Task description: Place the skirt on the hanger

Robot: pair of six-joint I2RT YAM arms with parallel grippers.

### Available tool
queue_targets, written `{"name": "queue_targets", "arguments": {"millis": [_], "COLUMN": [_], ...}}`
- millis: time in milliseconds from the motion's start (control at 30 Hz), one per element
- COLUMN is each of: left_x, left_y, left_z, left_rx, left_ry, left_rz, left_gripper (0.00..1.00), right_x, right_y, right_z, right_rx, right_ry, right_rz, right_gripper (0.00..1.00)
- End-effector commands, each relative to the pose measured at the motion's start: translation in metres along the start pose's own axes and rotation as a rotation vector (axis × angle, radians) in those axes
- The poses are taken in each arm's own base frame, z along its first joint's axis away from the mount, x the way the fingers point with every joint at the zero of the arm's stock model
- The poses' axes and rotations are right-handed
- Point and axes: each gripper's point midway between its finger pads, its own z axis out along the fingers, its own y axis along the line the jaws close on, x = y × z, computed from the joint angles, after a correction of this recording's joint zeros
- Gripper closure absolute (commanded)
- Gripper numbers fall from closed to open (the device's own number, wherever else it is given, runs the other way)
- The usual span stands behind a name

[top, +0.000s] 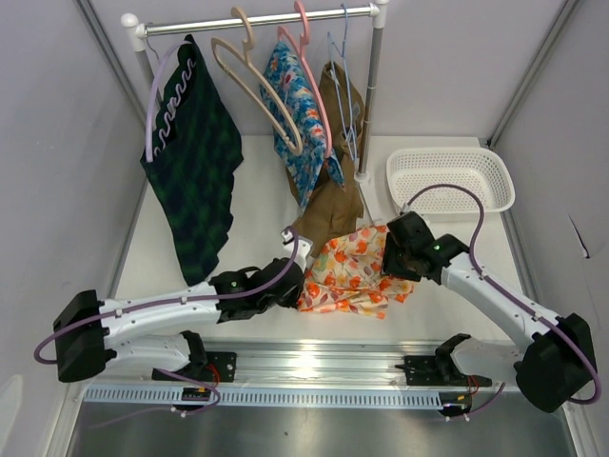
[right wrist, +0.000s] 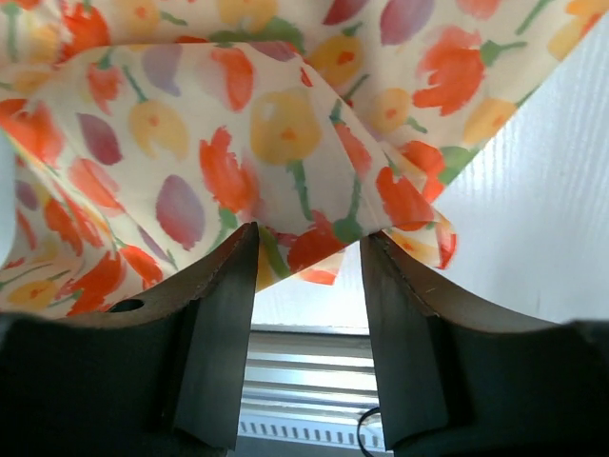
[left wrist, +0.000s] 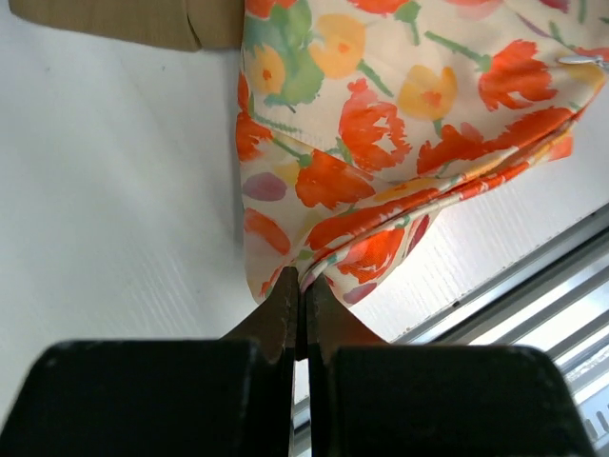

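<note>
Top view looked down and forward from high behind the rig, covering the whole table [top: 257, 190]. Both wrist views, set low, faced the floral skirt [top: 347, 271] at very close range; all three views shared that cloth.

Skirt [top: 352, 271]: thin cloth, matt, softly creased, with a printed flower pattern.
Table [left wrist: 114, 190]: white sheet, matt, finely ribbed.
Rail [top: 314, 367] along the table's near edge: bare brushed metal, throwing glare.
Basket [top: 450, 176] at the far right corner: white perforated plastic with a slight sheen.
Hanging bar [top: 257, 21]: polished metal.
Right gripper [right wrist: 309, 243], fingers [right wrist: 214, 314]: dark, matt, faintly grainy.
Dark green garment [top: 195, 162]: matt cloth.
</note>
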Motion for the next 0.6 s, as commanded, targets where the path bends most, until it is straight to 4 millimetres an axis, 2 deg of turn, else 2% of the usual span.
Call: {"name": "queue_targets", "arguments": {"millis": [0,167,300,433,467,567], "left_x": [-0.003,-0.006,-0.006,-0.005,-0.012,-0.016], "left_y": [-0.001,0.002,0.013,0.025,0.031,0.038], "left_z": [0.006,0.009,0.011,0.012,0.013,0.017], "left_rx": [-0.003,-0.013,-0.029,-0.035,-0.036,-0.016], "left_ry": [-0.004,-0.004,-0.001,0.008,-0.009,-0.006], "left_rz": [-0.050,-0.053,-0.065,-0.100,-0.128,-0.166], "left_gripper": [1.00,1.00,1.00,1.00,1.00,1.00], "right_x": [-0.010,0.001,-0.002,0.004,0.003,0.006], "right_y": [-0.006,-0.024,-0.024,-0.026,-0.024,-0.020], "right_z": [-0.001,-0.008,-0.015,-0.006,-0.004,0.003], "right_rx": [0.043,0.093,0.088,0.113,0.102,0.078], "right_ry": [-0.088,-0.097,-0.130,-0.100,-0.099,-0.093], "right_rz": [-0.002,0.004,0.027,0.035,0.040,0.048], "right_gripper": [0.48,0.42,0.41,0.40,0.40,0.38]}}
